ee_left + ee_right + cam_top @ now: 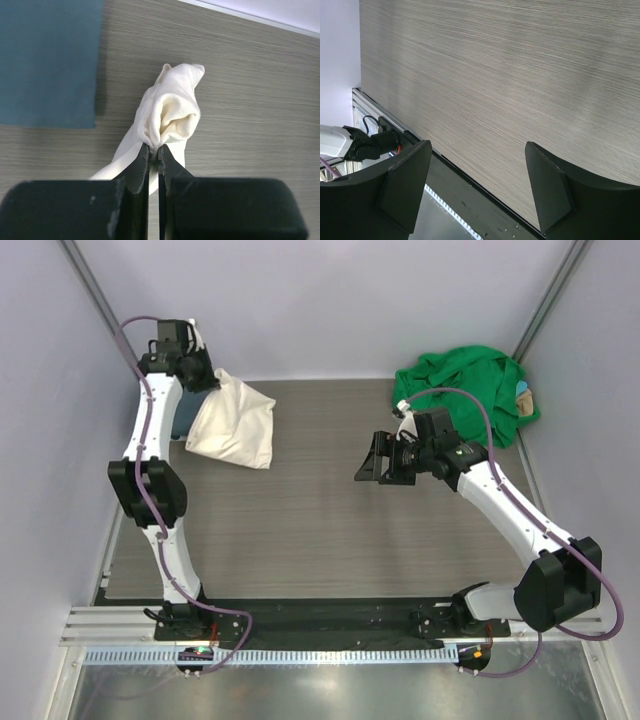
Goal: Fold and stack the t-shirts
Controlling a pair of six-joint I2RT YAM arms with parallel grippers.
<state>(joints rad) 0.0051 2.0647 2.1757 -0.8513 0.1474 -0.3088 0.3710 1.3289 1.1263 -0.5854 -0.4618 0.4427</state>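
Observation:
My left gripper (203, 372) is at the far left of the table, shut on a bunched edge of the cream-white t-shirt (233, 424); the wrist view shows the cloth (172, 112) pinched between the closed jaws. The shirt hangs from the gripper and drapes onto the table. A slate-blue t-shirt (47, 60) lies flat beside it, mostly hidden behind the arm in the top view (181, 425). A bright green t-shirt (466, 388) lies crumpled at the far right corner. My right gripper (368, 462) is open and empty, over the table's middle right (477, 165).
A turquoise bit with a tan tag (523, 392) peeks from the green pile's right edge. Grey walls enclose the table. The black base rail (320, 615) runs along the near edge, also in the right wrist view (465, 200).

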